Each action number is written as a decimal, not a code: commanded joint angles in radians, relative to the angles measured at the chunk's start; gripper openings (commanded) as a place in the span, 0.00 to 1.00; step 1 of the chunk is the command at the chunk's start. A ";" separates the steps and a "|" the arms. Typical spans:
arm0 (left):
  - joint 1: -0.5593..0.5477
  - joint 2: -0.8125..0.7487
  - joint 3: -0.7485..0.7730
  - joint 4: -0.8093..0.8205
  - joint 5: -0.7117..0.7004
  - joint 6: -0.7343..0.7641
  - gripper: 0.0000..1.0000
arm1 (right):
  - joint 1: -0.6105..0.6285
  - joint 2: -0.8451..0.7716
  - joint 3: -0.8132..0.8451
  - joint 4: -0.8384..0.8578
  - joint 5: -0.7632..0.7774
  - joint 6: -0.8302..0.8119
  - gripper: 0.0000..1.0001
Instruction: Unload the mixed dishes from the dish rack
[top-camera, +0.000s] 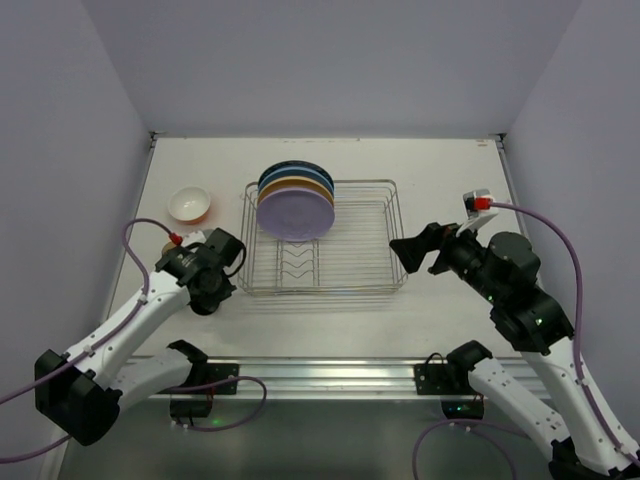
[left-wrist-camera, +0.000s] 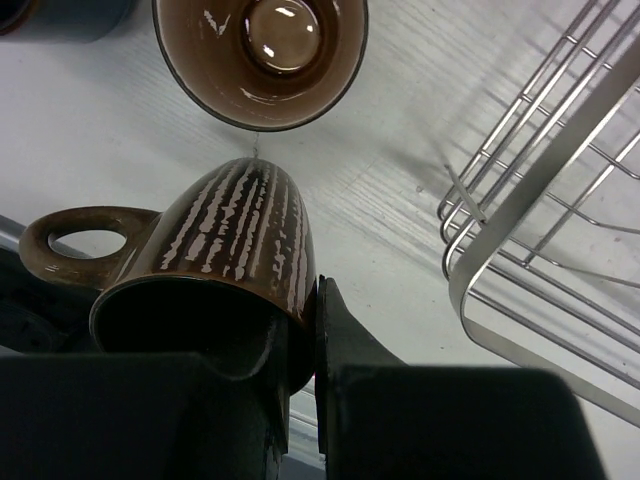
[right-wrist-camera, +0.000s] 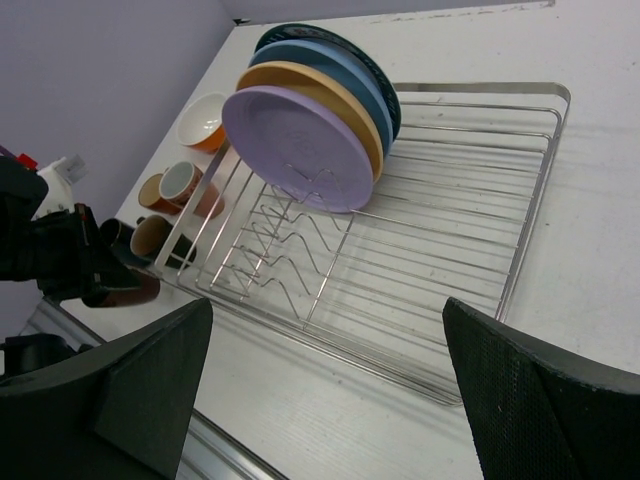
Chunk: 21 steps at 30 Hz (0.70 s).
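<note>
The dish rack (top-camera: 372, 243) stands mid-table and holds lavender (top-camera: 295, 214), yellow, blue and dark-rimmed plates upright at its far left. My left gripper (top-camera: 212, 283) is just left of the rack's near corner. It is shut on the wall of a brown striped cup (left-wrist-camera: 235, 245), held tilted low over the table. A second brown cup (left-wrist-camera: 262, 55) stands just beyond it. The orange bowl (top-camera: 189, 203) sits on the table left of the rack. My right gripper (top-camera: 415, 250) is open and empty at the rack's right edge, above the rack (right-wrist-camera: 450, 230).
In the right wrist view more cups (right-wrist-camera: 180, 187) stand on the table along the rack's left side, between the bowl (right-wrist-camera: 205, 120) and my left gripper (right-wrist-camera: 70, 255). A dark cup (left-wrist-camera: 60, 15) shows at the left wrist view's top corner. The rack's right half holds nothing.
</note>
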 joint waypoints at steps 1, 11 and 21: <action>0.029 0.024 -0.017 -0.018 -0.048 -0.035 0.00 | -0.003 -0.019 -0.003 0.045 -0.018 -0.008 0.99; 0.301 -0.012 -0.080 0.065 0.029 0.151 0.00 | -0.003 -0.031 -0.007 0.050 -0.027 -0.011 0.99; 0.456 0.091 -0.128 0.174 0.155 0.305 0.00 | -0.003 -0.045 -0.013 0.056 -0.036 -0.012 0.99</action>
